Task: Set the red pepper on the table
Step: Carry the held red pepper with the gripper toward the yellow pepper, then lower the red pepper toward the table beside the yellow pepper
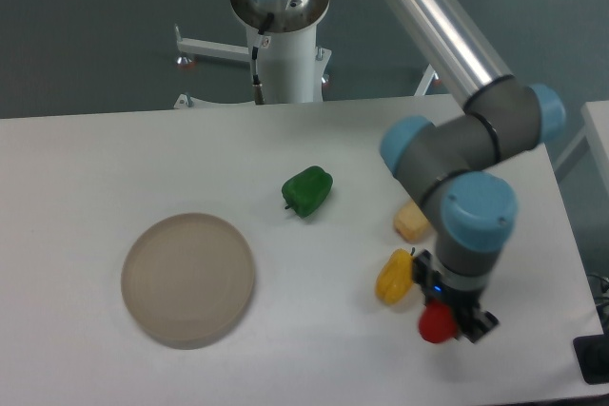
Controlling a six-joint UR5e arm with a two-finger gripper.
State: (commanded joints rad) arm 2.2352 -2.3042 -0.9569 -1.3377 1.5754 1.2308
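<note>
Pepper (437,323), red and glossy, sits clamped in the end effector (447,322), whose fingers are closed around it at the tip of the arm. It hangs just right of and slightly below the yellow pepper (393,277); whether it touches the white surface (86,159) cannot be told. A pale beige block (410,222) lies just above the yellow pepper, partly hidden by the arm's wrist. The green pepper (307,191) lies up and to the left of the yellow pepper, well apart from it. The round beige plate (187,279) rests far to the yellow pepper's left.
</note>
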